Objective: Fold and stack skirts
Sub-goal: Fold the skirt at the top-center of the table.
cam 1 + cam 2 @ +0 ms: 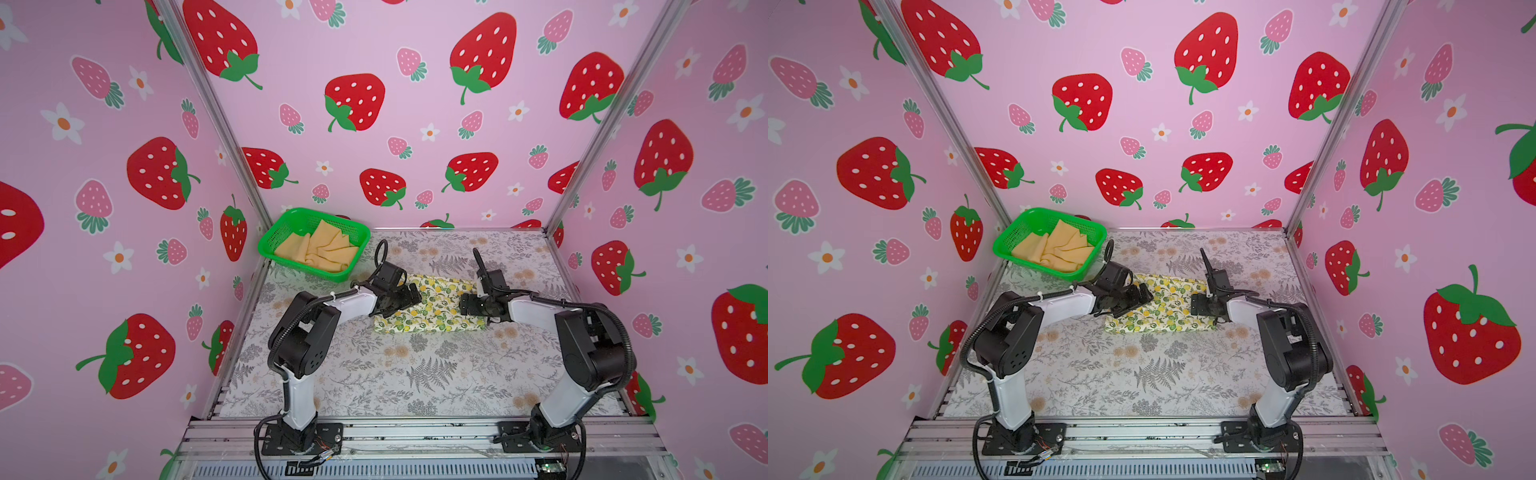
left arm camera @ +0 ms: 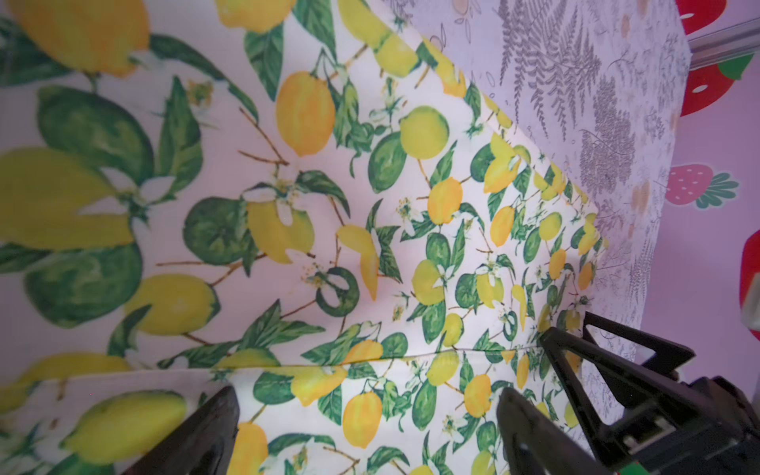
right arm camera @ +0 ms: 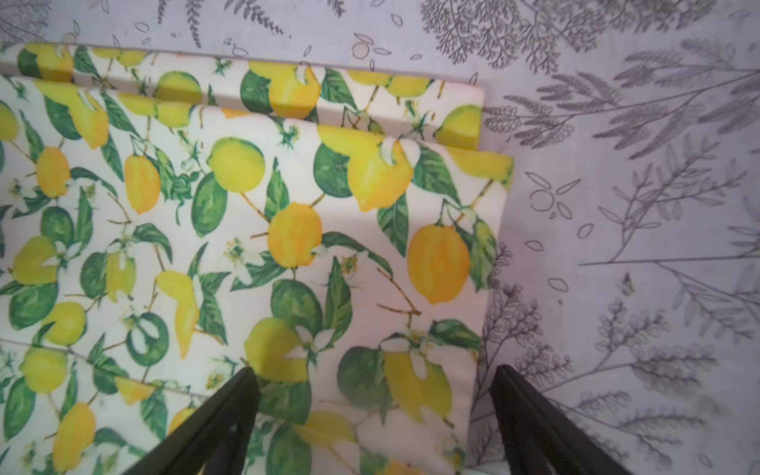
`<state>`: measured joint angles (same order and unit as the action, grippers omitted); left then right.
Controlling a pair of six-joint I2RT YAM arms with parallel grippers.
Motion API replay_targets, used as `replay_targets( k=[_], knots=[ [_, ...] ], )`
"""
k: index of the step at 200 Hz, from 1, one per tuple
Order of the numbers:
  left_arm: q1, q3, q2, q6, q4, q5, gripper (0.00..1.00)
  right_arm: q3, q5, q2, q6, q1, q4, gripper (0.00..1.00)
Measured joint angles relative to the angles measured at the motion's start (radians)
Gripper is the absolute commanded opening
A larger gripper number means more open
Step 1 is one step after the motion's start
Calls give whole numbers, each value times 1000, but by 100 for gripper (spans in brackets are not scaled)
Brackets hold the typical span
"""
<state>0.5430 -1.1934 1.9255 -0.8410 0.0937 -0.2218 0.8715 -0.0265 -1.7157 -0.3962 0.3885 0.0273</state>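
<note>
Both claws stand wide open over the lemon-print skirt [image 1: 436,309], which lies folded into a flat oblong at the middle of the worktop [image 1: 415,374]. The left claw [image 1: 417,296] reaches in from the skirt's 9 o'clock end. Its fingers [image 2: 214,423] are spread above the printed cloth with nothing pinched between them. The right claw [image 1: 462,305] faces it from the 3 o'clock end. In the right wrist view one finger [image 3: 230,407] hangs over the cloth and its partner over bare worktop, straddling the skirt's edge. Whether either claw touches the fabric cannot be told. The same wrist view shows stepped layers of the fold along one edge of the cloth. The worktop wears a pale sheet printed with grey ferns and tan blossoms. It is boxed in by pink walls [image 1: 415,104] covered in red strawberries and white flowers. At the worktop's 10 o'clock corner a green mesh basket [image 1: 266,245] holds the mustard-tan skirt [image 1: 328,249], loosely crumpled and well apart from both claws. In both top views each claw's black body covers its own end of the lemon-print skirt.
</note>
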Motion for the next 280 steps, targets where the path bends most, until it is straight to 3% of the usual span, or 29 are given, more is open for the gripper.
replay_targets(
  k=[43, 117, 132, 207, 247, 280],
  knots=[
    [-6, 0, 0, 0, 0, 0, 99, -38, -34, 0, -14, -1, -90, 80],
    [-11, 1, -2, 2, 1, 1, 99, -77, -102, 0, -61, -7, -175, 52],
    [-11, 2, -2, 3, 1, 1, 99, -78, -110, 0, -70, -7, -173, 39],
    [-11, 6, -9, 5, 3, 0, 99, -37, -137, -9, -95, -6, -102, 0],
    [0, 8, -56, 8, 29, 1, 99, 29, -63, -3, -68, -5, -14, 0],
    [61, -49, -74, 7, 48, -5, 99, 87, 21, 24, -14, -13, 63, 0]
  ],
)
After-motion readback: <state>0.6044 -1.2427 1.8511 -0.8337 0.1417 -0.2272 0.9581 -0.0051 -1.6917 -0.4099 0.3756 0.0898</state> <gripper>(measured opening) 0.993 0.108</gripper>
